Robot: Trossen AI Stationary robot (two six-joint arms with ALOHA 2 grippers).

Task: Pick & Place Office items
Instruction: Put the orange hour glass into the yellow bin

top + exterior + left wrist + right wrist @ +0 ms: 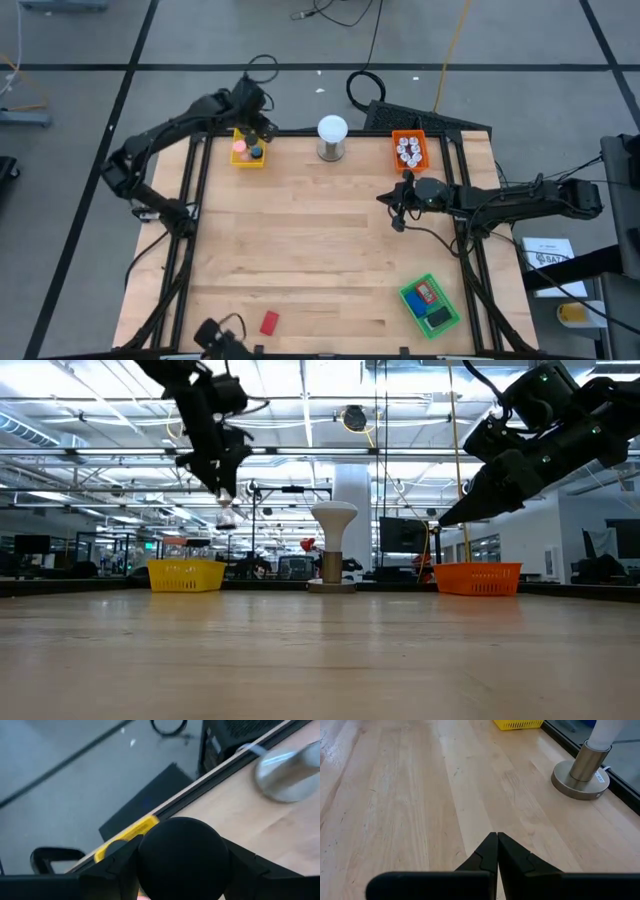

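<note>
Office items lie sorted in three trays: pink and black pieces in the yellow tray [248,151], whitish bits in the orange tray [409,150], red and blue blocks in the green tray [430,304]. One red block [269,322] remains on the desk [320,240]. The left gripper [262,128] hovers over the yellow tray, jaws seemingly pinching a black round piece [180,857], likely about to release. The right gripper [399,207], jaws pressed together, waits near the orange tray.

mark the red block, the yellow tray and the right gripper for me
red block [269,322]: high view, middle of its flat top, near the table's front edge.
yellow tray [187,574]: low view, its front wall.
right gripper [497,840]: right wrist view, where the two shut fingertips meet, nothing between them.
</note>
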